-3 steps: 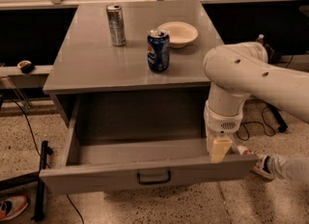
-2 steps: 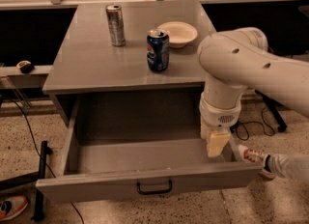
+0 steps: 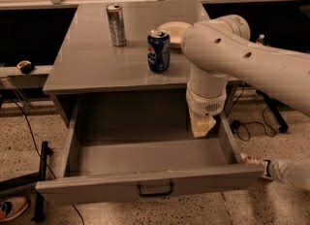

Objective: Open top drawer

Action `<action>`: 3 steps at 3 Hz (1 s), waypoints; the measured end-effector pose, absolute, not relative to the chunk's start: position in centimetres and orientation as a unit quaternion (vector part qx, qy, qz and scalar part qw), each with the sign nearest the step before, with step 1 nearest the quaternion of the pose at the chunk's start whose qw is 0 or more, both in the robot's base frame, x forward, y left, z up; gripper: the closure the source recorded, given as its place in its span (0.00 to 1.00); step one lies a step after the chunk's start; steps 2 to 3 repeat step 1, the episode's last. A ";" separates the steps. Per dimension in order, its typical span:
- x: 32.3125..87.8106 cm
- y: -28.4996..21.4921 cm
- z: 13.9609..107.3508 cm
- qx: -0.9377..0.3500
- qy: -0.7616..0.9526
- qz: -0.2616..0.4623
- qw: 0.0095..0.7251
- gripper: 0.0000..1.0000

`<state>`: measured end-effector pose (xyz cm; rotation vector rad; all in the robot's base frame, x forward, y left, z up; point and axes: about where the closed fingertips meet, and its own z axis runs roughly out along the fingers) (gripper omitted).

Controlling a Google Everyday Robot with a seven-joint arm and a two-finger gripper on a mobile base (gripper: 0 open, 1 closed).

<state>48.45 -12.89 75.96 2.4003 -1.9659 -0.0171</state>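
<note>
Jutting out nearest to me is the top drawer (image 3: 97, 192), pulled wide open from the grey cabinet (image 3: 92, 64), its flat front hanging over the speckled floor (image 3: 271, 204) with the small black bar handle (image 3: 155, 189) dead centre. Down at the left a red-and-white shoe (image 3: 11, 207) lies by a black stand, and cables trail off behind it. Past the front, the drawer's grey bottom and side walls are in plain view, and over at the right rear corner the gripper (image 3: 202, 126) points straight down inside the drawer, close to the right wall. Whether it is open or closed I can't tell from where I stand, and I can't make out anything in its hold. Above it the thick white arm (image 3: 227, 44) rises and sweeps off to the right. Further back, on the cabinet top, a blue soda can (image 3: 159, 49) stands upright near the middle, a pale plate (image 3: 173, 29) sits just behind it, partly hidden by the arm, and a silver can (image 3: 116, 24) stands upright well off to the left.
</note>
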 end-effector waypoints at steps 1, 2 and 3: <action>48.4 -12.9 76.0 0.773 -0.633 -0.006 0.019 0.42; 48.4 -12.9 76.0 0.773 -0.633 -0.006 0.019 0.42; 48.4 -12.9 76.0 0.773 -0.633 -0.006 0.019 0.42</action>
